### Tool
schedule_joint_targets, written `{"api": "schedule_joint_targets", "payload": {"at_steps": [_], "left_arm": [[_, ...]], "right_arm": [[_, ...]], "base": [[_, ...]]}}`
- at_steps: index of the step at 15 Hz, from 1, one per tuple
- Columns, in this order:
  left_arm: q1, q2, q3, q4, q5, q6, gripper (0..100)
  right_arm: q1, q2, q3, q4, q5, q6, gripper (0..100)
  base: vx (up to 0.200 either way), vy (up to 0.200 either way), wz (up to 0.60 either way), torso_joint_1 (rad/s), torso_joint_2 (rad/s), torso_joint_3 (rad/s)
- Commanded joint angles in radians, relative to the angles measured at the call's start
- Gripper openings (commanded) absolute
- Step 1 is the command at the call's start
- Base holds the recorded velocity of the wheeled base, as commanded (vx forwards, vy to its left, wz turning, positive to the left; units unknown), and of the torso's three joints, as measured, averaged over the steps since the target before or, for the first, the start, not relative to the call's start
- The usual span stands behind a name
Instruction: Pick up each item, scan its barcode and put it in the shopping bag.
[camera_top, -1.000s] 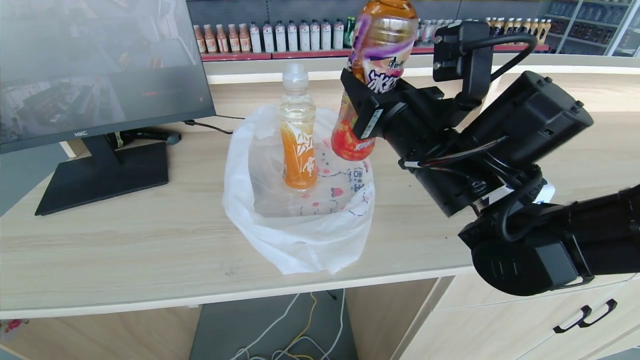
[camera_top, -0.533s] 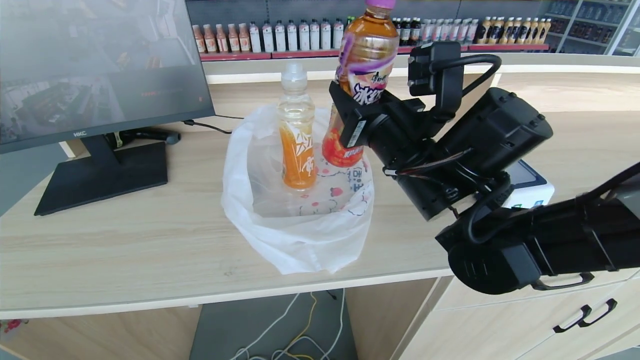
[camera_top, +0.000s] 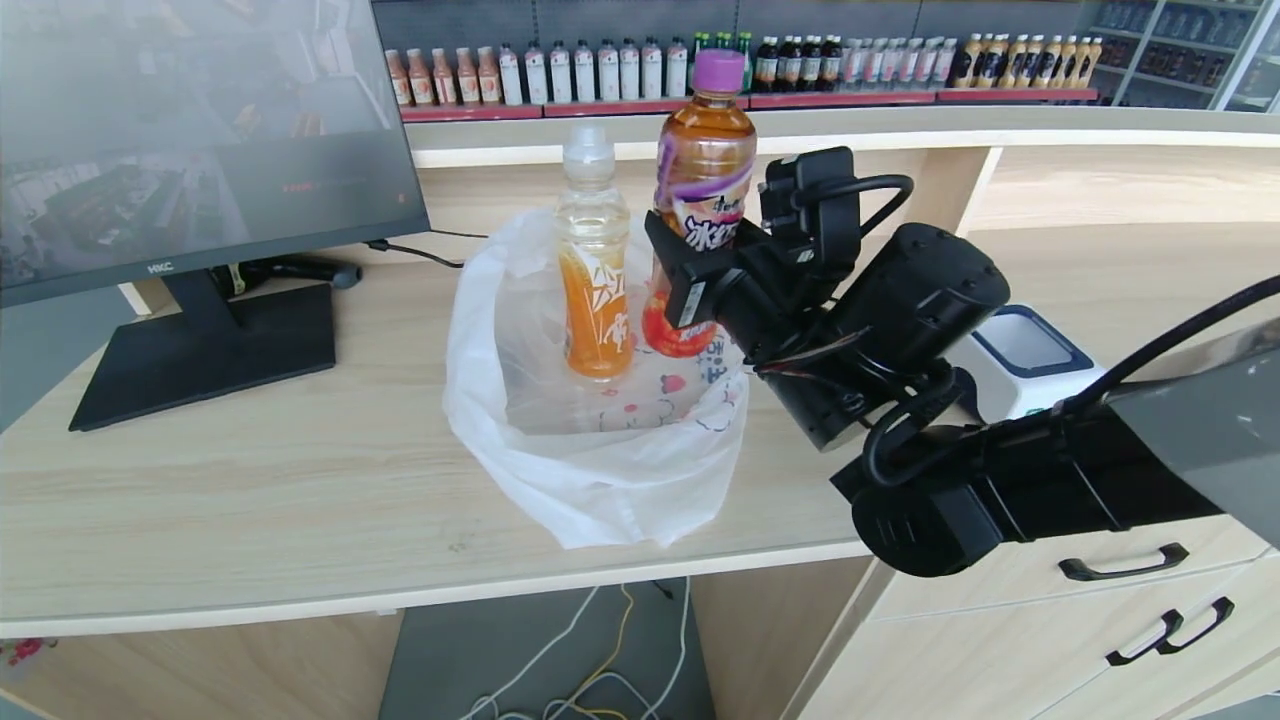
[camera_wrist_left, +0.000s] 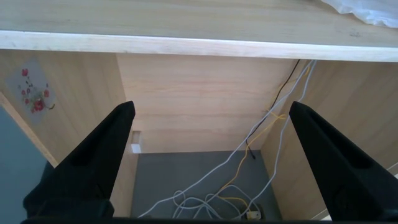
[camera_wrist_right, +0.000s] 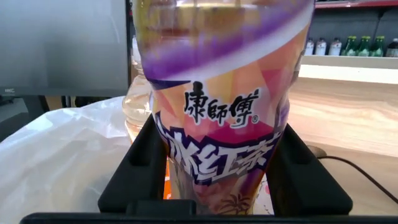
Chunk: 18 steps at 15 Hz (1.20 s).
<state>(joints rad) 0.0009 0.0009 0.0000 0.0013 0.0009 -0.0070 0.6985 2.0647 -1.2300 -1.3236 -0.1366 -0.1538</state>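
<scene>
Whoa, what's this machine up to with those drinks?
It is bagging groceries at a checkout. The right pincer grips a purple-capped tea bottle upright, with its base inside the mouth of the white shopping bag on the counter. An orange drink bottle already stands in the bag beside it. The scanner sits on the counter to the right. The left pincer hangs open below the counter's edge, holding nothing.
</scene>
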Motion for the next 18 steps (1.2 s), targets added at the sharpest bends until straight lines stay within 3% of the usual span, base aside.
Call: {"api": "schedule_joint_targets", "payload": {"at_steps": [1,18], "left_arm": [[0.001,0.001,0.000,0.000,0.001,-0.001,100],[0.001,0.001,0.000,0.000,-0.001,-0.001,100]], "right_arm": [[-0.001,0.034,-0.016,-0.002,0.000,-0.001,0],[-0.050,0.126,-0.016,-0.012,-0.005,-0.026,0]], "base": [[0.000,0.000,0.00,0.000,0.00,0.000],[0.000,0.000,0.00,0.000,0.00,0.000]]}}
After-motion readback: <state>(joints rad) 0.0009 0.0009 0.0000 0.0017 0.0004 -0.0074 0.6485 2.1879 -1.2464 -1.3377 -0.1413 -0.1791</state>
